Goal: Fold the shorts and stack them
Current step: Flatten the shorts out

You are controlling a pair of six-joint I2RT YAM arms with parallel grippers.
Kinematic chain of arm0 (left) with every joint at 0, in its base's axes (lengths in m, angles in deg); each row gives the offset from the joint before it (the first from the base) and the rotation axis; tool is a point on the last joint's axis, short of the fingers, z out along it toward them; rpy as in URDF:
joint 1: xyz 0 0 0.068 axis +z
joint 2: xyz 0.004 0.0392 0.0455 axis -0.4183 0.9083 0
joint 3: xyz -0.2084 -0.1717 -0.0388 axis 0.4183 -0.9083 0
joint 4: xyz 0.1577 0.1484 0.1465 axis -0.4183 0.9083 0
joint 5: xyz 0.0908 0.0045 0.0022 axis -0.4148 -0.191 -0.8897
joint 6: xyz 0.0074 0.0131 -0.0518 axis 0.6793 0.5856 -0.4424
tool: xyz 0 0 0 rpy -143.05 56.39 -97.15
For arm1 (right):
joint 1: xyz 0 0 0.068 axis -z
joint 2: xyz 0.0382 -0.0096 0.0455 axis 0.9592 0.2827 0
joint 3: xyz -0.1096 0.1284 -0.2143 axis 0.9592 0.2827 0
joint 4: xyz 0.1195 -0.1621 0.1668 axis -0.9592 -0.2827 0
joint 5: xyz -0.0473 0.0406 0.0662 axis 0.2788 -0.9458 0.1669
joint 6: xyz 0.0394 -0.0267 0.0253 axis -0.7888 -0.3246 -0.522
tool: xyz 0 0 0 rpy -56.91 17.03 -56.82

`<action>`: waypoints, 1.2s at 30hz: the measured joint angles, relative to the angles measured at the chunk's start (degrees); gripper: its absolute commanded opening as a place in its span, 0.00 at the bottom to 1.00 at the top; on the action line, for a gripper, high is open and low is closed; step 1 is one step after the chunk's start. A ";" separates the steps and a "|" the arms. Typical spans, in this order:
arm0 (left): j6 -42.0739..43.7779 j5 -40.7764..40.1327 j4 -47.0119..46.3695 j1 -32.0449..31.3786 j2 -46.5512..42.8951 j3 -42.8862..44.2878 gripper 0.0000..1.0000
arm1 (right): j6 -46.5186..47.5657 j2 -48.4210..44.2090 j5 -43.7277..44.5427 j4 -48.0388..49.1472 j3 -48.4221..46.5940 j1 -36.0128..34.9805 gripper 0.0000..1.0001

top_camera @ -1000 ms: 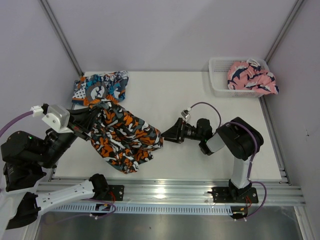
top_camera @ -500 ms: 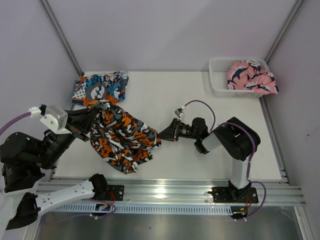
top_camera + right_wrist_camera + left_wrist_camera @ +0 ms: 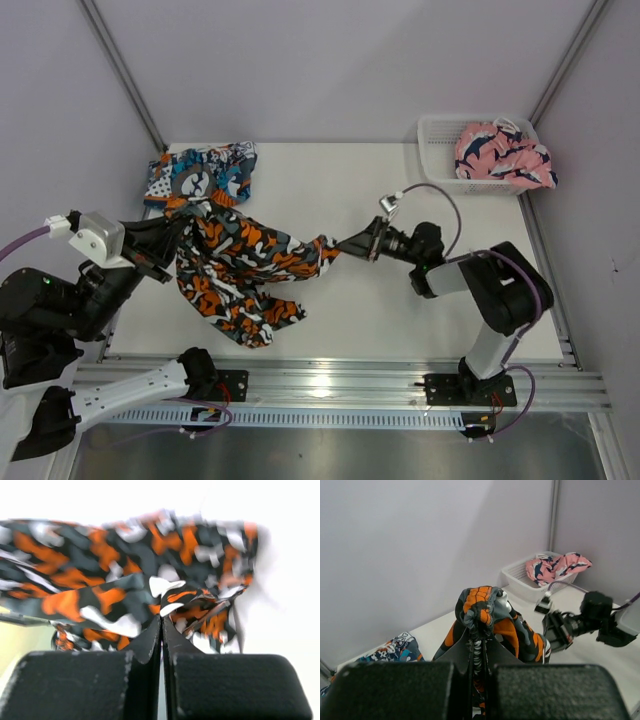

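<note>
Blotched shorts point(image 3: 245, 270), one of two, between left hand point(image 3: 183, 236), right hand point(image 3: 341, 245).

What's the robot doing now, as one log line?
left gripper: shut on orange-black-white-grey blotched fabric shorts | right gripper: shut on opposite edge | state: stretched between both

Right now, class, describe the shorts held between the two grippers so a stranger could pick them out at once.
Above the white table, left of centre, the blotched shorts are stretched between the left gripper and the right gripper. Their orange, black, white and grey blotches set them apart from the teal shorts lying behind them and the pink garment in the far-right basket.
</note>
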State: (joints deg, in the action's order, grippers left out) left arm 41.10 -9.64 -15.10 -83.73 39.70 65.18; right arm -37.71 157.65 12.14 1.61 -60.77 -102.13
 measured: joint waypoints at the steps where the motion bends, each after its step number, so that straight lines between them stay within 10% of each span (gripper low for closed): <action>1: 0.00 -0.50 0.07 0.00 0.04 0.11 0.00 | 0.13 -2.16 -0.50 -0.09 0.00 1.86 0.00; 18: -2.21 -5.07 -3.32 1.86 10.16 2.38 0.00 | 27.45 -44.46 -1.73 -54.73 -19.78 23.45 0.00; 29: -16.72 30.88 -6.38 43.19 21.14 4.44 0.00 | 27.89 -45.53 -4.68 -66.71 -24.72 32.22 0.00; 36: -24.37 45.72 -8.92 48.13 21.40 6.05 0.00 | 30.18 -49.09 -5.66 -76.39 -35.34 33.73 0.00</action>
State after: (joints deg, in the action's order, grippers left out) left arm 16.73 36.08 -24.02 -35.60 61.10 71.23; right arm -7.53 108.56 6.48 -74.78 -96.11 -68.41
